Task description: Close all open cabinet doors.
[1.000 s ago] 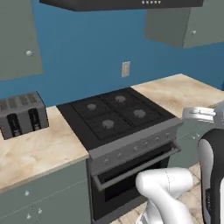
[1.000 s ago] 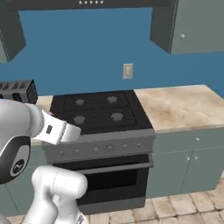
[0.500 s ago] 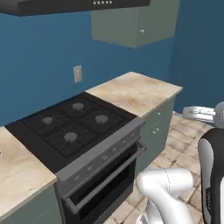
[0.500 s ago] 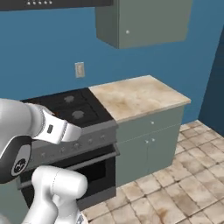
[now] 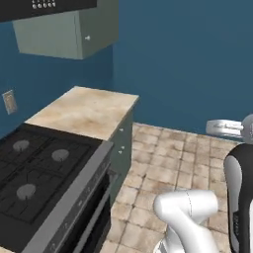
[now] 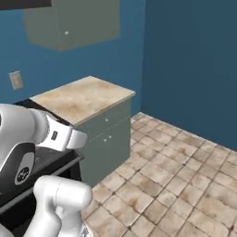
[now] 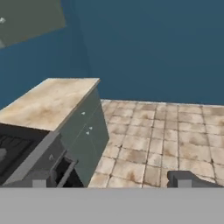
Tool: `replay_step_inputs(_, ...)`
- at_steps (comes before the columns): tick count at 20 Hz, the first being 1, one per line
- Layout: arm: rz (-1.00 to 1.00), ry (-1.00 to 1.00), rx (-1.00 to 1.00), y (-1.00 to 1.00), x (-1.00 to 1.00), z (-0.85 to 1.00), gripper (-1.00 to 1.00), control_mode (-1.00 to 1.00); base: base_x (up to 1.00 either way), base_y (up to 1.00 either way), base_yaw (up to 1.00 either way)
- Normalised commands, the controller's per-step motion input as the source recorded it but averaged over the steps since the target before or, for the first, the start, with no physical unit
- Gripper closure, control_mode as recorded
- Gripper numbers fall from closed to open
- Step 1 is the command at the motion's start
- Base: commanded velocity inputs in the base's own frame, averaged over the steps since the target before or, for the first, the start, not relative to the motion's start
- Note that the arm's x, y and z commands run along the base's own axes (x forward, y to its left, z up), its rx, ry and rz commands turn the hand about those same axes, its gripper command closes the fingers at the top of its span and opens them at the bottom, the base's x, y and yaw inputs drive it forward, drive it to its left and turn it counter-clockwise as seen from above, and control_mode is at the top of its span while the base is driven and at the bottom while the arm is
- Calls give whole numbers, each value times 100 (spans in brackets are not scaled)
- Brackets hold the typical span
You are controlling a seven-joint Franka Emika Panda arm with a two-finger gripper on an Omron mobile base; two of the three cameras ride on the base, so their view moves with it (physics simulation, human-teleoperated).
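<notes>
A grey-green wall cabinet door [image 5: 100, 23] with a small silver knob [image 5: 87, 37] hangs above the counter and looks flush with its box. The same door [image 6: 74, 21] sits at the top left of the right base view, and a corner of it [image 7: 30, 17] reaches into the hand view. My gripper [image 5: 225, 128] hovers near the front of the stove, away from the cabinet. In the hand view my gripper [image 7: 111, 183] is open, its fingertips [image 7: 183, 179] wide apart with nothing between them.
A beige counter [image 5: 84, 111] ends at under-counter doors [image 6: 109, 134]. A black stove [image 5: 34, 168] with an oven stands left of it, below a range hood [image 5: 44, 5]. Tiled floor [image 5: 168, 158] spreads right to a blue wall [image 6: 190, 60].
The whole picture has slid left, so the base has turned right. The toaster and the left cabinets have left the views; floor and a side wall have come in.
</notes>
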Motion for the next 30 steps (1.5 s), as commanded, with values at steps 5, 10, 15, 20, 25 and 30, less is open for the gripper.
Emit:
replay_step_inputs(5,0,0,0,0,0,0,-100,100,27,0,-90)
replay_step_inputs(10,0,0,0,0,0,0,-100,100,29,0,-93)
replay_step_inputs(15,0,0,0,0,0,0,-100,100,30,0,-98)
replay_step_inputs(20,0,0,0,0,0,0,-100,100,40,0,-98)
replay_step_inputs(25,0,0,0,0,0,0,-100,100,23,21,-91)
replay_step_inputs(30,0,0,0,0,0,0,-100,100,18,20,-90)
